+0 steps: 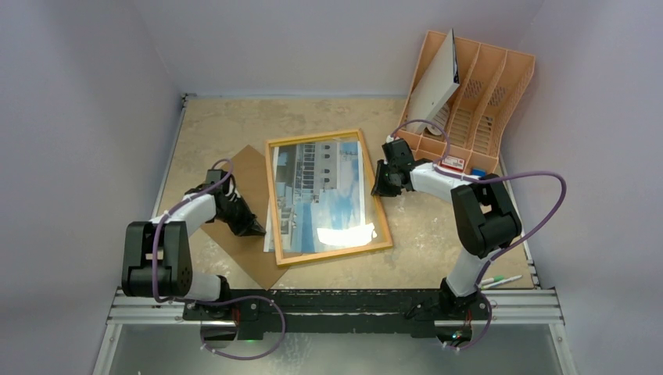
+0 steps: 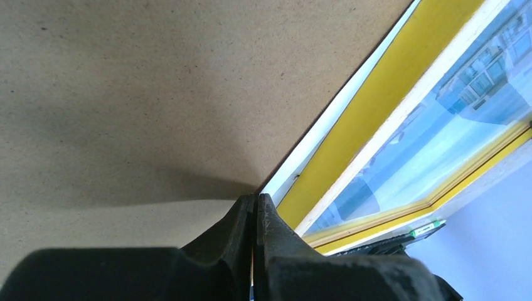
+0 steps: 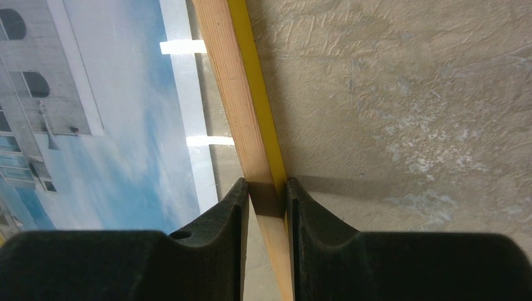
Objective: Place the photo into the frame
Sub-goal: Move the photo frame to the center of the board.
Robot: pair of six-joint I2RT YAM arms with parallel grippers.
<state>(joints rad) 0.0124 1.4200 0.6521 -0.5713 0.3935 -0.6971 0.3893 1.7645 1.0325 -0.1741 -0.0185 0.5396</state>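
Right claw [image 3: 266, 185] narrow, clamped on frame [image 3: 235, 106] right rail, wood back up, flat on desk [image 3: 408, 94]. Photo [image 1: 324, 187] looks to be under frame, between both claws, glare across it. Left claw [image 2: 257, 204] pinched shut at white edge by left rail, over brown board [image 2: 125, 94]; can't tell if it's got anything. Imo: keep rail pinned, ease photo in flat till corners seat, no creasing.

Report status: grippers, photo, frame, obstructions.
Right gripper shut on the frame, right rail. Left gripper shut, apparently pinching the photo by its white edge. Photo sits under frame, left edge sticking out. Backing board under left side, not blocking.
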